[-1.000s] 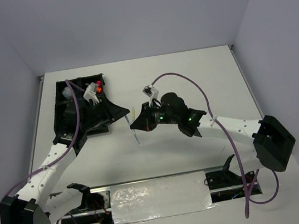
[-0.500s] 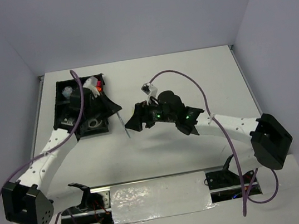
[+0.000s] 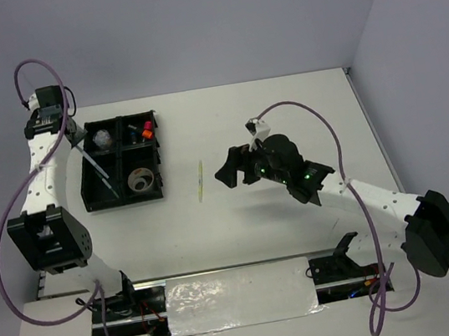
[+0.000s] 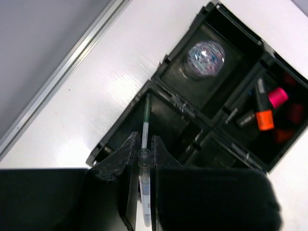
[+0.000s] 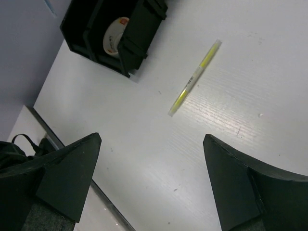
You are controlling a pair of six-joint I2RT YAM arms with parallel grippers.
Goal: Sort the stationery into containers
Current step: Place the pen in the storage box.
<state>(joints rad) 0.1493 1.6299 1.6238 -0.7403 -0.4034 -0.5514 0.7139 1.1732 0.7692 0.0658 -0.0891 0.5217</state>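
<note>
The black four-compartment tray [image 3: 125,201] sits at the back left. My left gripper [image 3: 76,139] is beyond the tray's far left corner, shut on a thin clear pen [image 3: 98,167] that slants down over the left compartments. In the left wrist view the pen [image 4: 145,137] is pinched between the jaws of the left gripper [image 4: 143,144], above the tray [image 4: 159,77]. A silvery round piece [image 4: 206,57] and orange and pink highlighters [image 4: 265,115] lie in the compartments. A tape roll [image 3: 141,180] is in the near right one. A yellow pen [image 3: 200,180] lies on the table. My right gripper [image 3: 229,171] is open and empty to its right.
In the right wrist view the yellow pen [image 5: 195,84] lies ahead of the wide-open right gripper [image 5: 152,139], with the tray corner [image 5: 139,53] and tape roll [image 5: 115,36] beyond. A metal rail [image 4: 67,62] runs along the table's left edge.
My right gripper opened and drew back to the right. My left gripper closed on the thin pen and swung it left and back, over the tray's left side. The yellow pen stayed put.
</note>
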